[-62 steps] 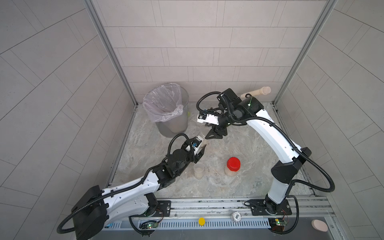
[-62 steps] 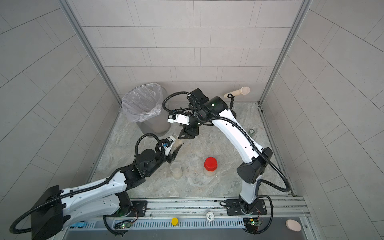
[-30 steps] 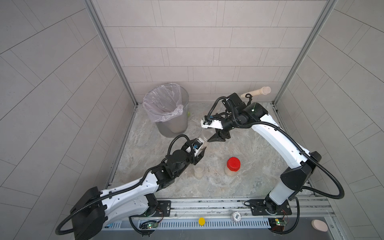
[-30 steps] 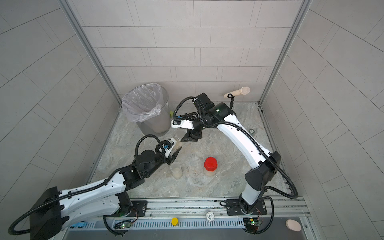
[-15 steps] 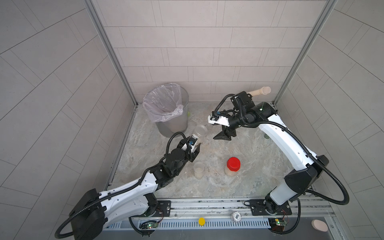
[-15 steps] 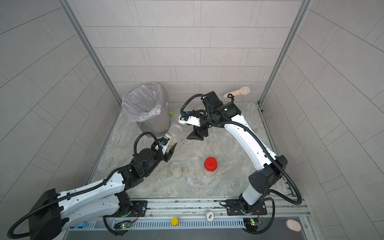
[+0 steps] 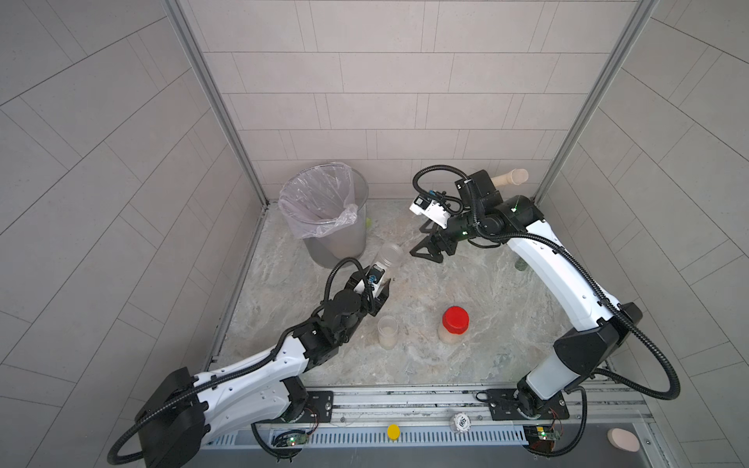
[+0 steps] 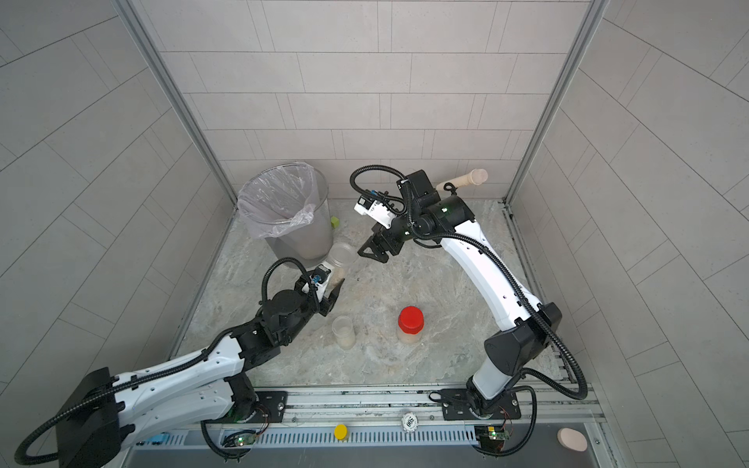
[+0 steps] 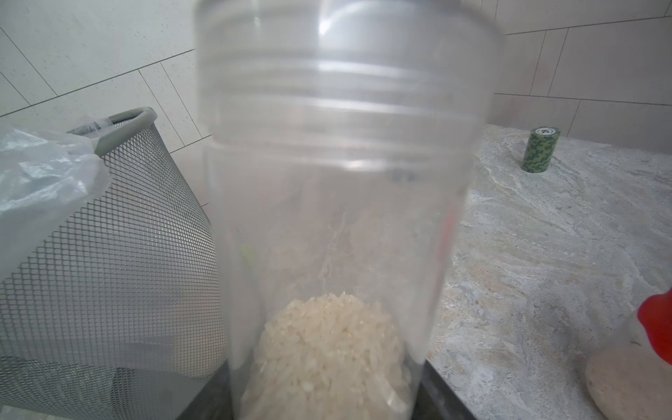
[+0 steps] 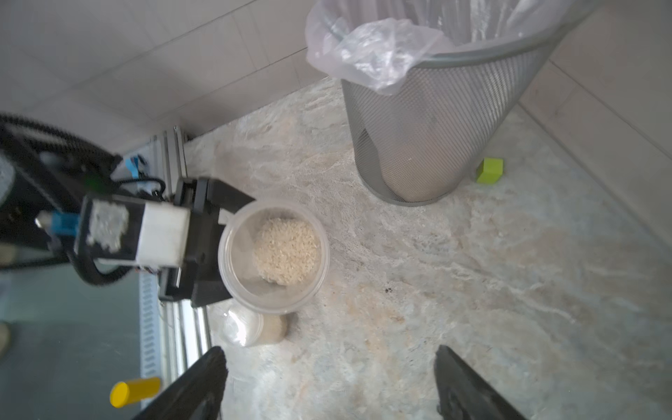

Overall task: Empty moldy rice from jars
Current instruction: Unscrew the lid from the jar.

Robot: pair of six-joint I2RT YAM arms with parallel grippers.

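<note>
The left gripper [image 7: 377,284] has its fingers closed tight on the base of a small clear cylindrical jar [image 7: 388,257]. The jar is lifted off the floor and tilted, and pale beige-white rice [image 10: 287,251] is heaped at its bottom. Its top end is near the grey mesh metal bin with plastic liner [image 7: 324,210]. The right gripper [image 7: 429,252] hangs just beside that top end, jaws spread wide and empty. On the marbled floor [image 7: 506,324], a clear-lidded jar of rice [image 7: 388,331] and a red-lidded jar of rice [image 7: 454,324] stand apart.
</note>
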